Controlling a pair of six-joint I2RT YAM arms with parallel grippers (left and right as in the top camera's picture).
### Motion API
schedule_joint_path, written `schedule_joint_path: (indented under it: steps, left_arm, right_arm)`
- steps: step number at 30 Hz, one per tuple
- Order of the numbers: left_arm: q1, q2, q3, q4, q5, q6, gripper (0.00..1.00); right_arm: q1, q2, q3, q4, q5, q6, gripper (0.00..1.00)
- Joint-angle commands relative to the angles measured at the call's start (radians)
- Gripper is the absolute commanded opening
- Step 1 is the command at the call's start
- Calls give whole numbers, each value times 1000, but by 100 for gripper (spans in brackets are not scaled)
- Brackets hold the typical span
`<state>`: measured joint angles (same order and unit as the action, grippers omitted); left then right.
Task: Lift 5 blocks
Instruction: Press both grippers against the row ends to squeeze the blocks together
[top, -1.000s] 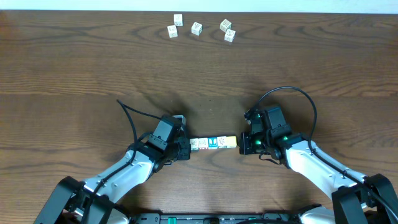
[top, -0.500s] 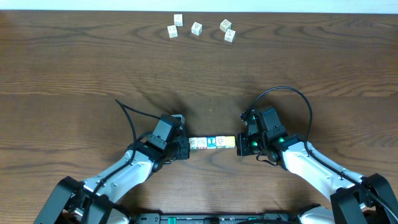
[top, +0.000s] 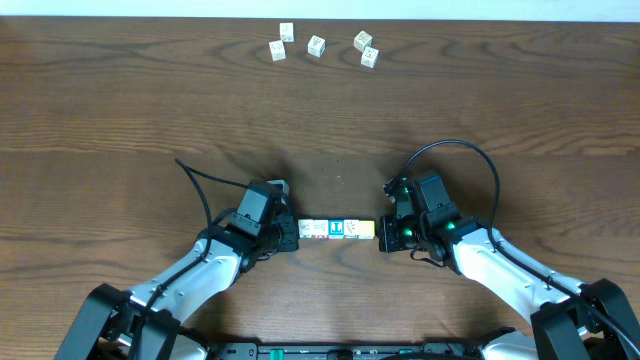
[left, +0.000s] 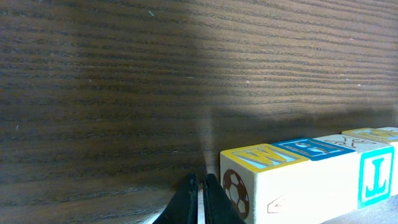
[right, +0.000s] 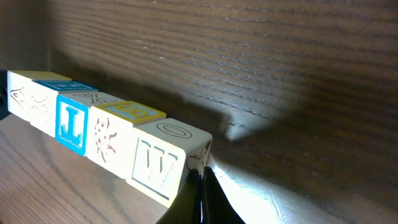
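Blocks (top: 337, 229) line up between left gripper (top: 295, 232) and right gripper (top: 380, 232).

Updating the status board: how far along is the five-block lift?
Done: five blocks sit end to end in one row. In hand: left gripper and right gripper, both shut, flank the row's two ends, as if to squeeze it. Left: the lift itself; I cannot tell whether the row has cleared the table.

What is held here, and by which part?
The row of blocks appears squeezed endwise: shut left gripper against one end face, shut right gripper against the other.
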<state>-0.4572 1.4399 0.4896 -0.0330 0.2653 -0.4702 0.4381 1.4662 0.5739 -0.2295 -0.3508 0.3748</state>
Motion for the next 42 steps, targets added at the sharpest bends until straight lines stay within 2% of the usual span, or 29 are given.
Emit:
schedule_joint_path:
  steps: [1,8,21,26,42]
  left_arm:
    - [8,0,5,-11,-8,18,7]
    - [7,-1,6,-10,-33,18,7]
    - [7,-4,6,-9,20,33,7]
    - [7,-4,7,16,85,51,8]
    - [7,-4,10,31,117,60,7]
  right_arm:
    - [8,8,15,-2,-16,-2,1]
    - [8,8,15,-6,-16,-2,1]
    - [8,8,15,-11,-12,-2,1]
    - [8,8,15,-10,-12,-2,1]
    - [9,8,15,-8,-9,-2,1]
